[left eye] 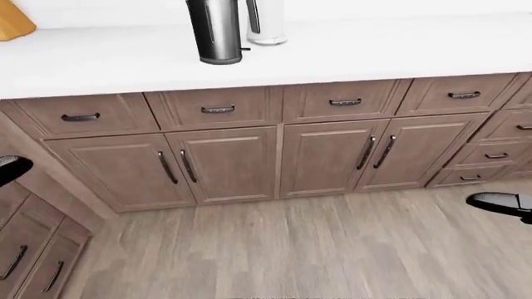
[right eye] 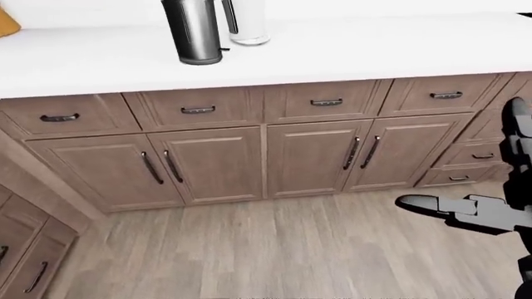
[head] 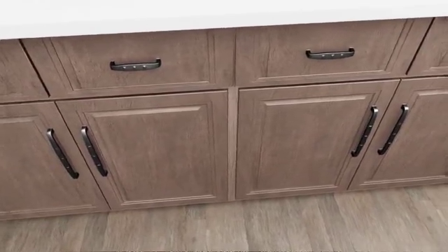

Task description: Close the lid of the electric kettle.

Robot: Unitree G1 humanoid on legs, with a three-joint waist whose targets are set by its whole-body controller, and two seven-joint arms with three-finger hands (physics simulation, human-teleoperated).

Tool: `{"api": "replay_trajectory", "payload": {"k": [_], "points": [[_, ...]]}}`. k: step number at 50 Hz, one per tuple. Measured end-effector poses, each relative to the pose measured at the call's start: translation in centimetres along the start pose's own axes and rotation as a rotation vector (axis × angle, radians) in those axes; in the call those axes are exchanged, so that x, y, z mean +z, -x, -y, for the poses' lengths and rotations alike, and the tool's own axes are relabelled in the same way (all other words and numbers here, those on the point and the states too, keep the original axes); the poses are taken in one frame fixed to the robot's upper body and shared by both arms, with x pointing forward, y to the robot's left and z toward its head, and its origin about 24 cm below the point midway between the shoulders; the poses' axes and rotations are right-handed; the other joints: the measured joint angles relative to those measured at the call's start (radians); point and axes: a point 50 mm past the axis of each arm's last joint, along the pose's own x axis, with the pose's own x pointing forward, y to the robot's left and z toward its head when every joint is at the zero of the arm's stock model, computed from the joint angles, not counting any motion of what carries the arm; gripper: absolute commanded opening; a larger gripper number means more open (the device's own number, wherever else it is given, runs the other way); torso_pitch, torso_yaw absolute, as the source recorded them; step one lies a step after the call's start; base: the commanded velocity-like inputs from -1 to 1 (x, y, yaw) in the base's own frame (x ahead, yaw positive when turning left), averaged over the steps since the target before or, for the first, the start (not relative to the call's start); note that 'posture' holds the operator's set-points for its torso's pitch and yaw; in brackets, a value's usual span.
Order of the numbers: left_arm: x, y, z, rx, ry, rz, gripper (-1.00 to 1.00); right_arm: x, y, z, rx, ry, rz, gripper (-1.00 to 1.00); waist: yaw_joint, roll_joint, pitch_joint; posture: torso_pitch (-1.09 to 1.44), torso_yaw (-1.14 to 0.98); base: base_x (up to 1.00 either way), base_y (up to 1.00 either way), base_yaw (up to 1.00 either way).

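The electric kettle (left eye: 214,32) is a dark steel cylinder on the white counter (left eye: 349,50), at the top of the left-eye view. Its top and lid are cut off by the frame edge, so I cannot tell how the lid stands. My right hand (right eye: 432,204) hangs low at the right of the right-eye view, over the floor, fingers stretched out and holding nothing, far below the kettle. Only a dark tip of my left hand (left eye: 12,168) shows at the left edge of the left-eye view. The head view shows cabinet fronts, the counter's edge and the floor.
A white cylindrical appliance (left eye: 266,23) stands just right of the kettle. A wooden object (left eye: 12,22) sits at the counter's top left. Brown drawers and cabinet doors (left eye: 224,163) run below the counter. More cabinets (left eye: 33,249) jut out at the lower left. The floor (left eye: 299,249) is wood.
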Motion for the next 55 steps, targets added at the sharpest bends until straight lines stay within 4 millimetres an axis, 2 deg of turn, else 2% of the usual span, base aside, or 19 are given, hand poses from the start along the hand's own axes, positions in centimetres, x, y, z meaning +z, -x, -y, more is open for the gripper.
{"api": "replay_trajectory", "payload": {"k": [2, 3, 6, 8, 11, 14, 17, 19, 25, 27, 29, 32, 34, 38, 40, 44, 52, 53, 55], "points": [[0.1, 0.1, 0.1, -0.006, 0.003, 0.006, 1.00, 0.0, 0.0, 0.0, -0.001, 0.004, 0.004, 0.96, -0.003, -0.020, -0.004, 0.00, 0.00, 0.00, 0.22, 0.00], [-0.2, 0.1, 0.2, -0.012, 0.008, -0.003, 1.00, -0.1, 0.0, 0.1, -0.005, 0.002, -0.004, 0.96, -0.011, -0.005, 0.002, 0.00, 0.00, 0.00, 0.23, 0.00], [-0.8, 0.0, 0.4, -0.027, 0.012, -0.037, 1.00, -0.9, -0.1, 0.2, -0.012, -0.011, -0.051, 0.96, -0.010, -0.010, -0.006, 0.00, 0.00, 0.00, 0.23, 0.00], [-0.6, 0.0, 0.3, -0.024, 0.009, -0.030, 1.00, -0.7, -0.2, 0.2, -0.015, -0.005, -0.044, 0.96, -0.006, -0.002, -0.012, 0.00, 0.00, 0.00, 0.22, 0.00], [0.0, 0.0, 0.3, -0.020, 0.006, 0.000, 1.00, -0.3, 0.0, 0.2, -0.018, 0.006, -0.016, 0.96, -0.006, 0.037, -0.002, 0.00, 0.00, 0.00, 0.22, 0.00], [0.2, 0.1, 0.4, -0.026, 0.004, 0.011, 1.00, -0.3, -0.1, 0.2, -0.015, 0.005, -0.014, 0.96, -0.007, 0.098, -0.007, 0.00, 0.00, 0.00, 0.22, 0.00], [-0.3, 0.0, 0.0, 0.001, 0.009, -0.017, 1.00, -0.7, -0.1, -0.4, 0.019, -0.012, -0.031, 0.96, 0.008, 0.087, 0.001, 0.00, 0.00, 0.00, 0.22, 0.00], [-0.5, 0.0, -0.2, 0.013, 0.005, -0.030, 1.00, -0.8, -0.1, -0.4, 0.024, -0.014, -0.038, 0.96, 0.009, 0.076, -0.005, 0.00, 0.00, 0.00, 0.22, 0.00], [0.0, 0.0, 0.1, -0.008, 0.003, -0.005, 1.00, -0.4, 0.0, -0.1, 0.001, 0.004, -0.010, 0.96, 0.002, 0.011, -0.001, 0.00, 0.00, 0.00, 0.22, 0.00], [0.0, 0.0, 0.2, -0.012, 0.002, -0.005, 1.00, -0.3, 0.1, -0.1, 0.001, 0.006, -0.007, 0.96, 0.001, -0.019, -0.003, 0.00, 0.00, 0.00, 0.21, 0.00], [-0.4, 0.1, 0.4, -0.023, 0.011, -0.017, 1.00, -0.6, 0.0, 0.0, -0.006, 0.003, -0.021, 0.96, -0.011, 0.002, 0.004, 0.00, 0.00, 0.00, 0.21, 0.00], [-0.9, 0.0, 0.7, -0.041, 0.012, -0.045, 1.00, -1.2, 0.0, 0.2, -0.017, -0.007, -0.062, 0.96, -0.010, -0.006, -0.005, 0.00, 0.00, 0.00, 0.21, 0.00], [-0.6, 0.0, 0.6, -0.038, 0.009, -0.033, 1.00, -1.0, 0.0, 0.2, -0.020, -0.001, -0.051, 0.96, -0.006, 0.005, -0.010, 0.00, 0.00, 0.00, 0.22, 0.00], [0.0, 0.1, 0.6, -0.035, 0.005, 0.003, 1.00, -0.6, 0.1, 0.2, -0.021, 0.011, -0.023, 0.96, -0.009, 0.065, 0.000, 0.00, 0.00, 0.00, 0.21, 0.00], [0.0, 0.1, 0.6, -0.035, 0.004, 0.007, 1.00, -0.6, 0.0, 0.1, -0.013, 0.007, -0.020, 0.96, -0.005, 0.099, -0.009, 0.00, 0.00, 0.00, 0.21, 0.00], [-0.7, 0.0, -0.1, 0.001, 0.006, -0.035, 1.00, -1.0, 0.0, -0.4, 0.024, -0.011, -0.045, 0.96, 0.004, 0.078, 0.001, 0.00, 0.00, 0.00, 0.21, 0.00], [-0.2, 0.0, 0.3, -0.018, 0.002, -0.008, 1.00, -0.5, 0.1, -0.2, 0.004, 0.007, -0.010, 0.96, -0.001, -0.015, -0.004, 0.00, 0.00, 0.00, 0.21, 0.00], [-0.3, 0.1, 0.4, -0.020, 0.006, -0.008, 1.00, -0.5, 0.1, -0.1, 0.003, 0.009, -0.011, 0.96, -0.004, -0.016, -0.005, 0.00, 0.00, 0.00, 0.22, 0.00], [-0.7, 0.1, 0.6, -0.032, 0.012, -0.030, 1.00, -0.9, 0.0, 0.0, -0.007, 0.001, -0.036, 0.97, -0.012, 0.002, 0.003, 0.00, 0.00, 0.00, 0.13, 0.00]]}}
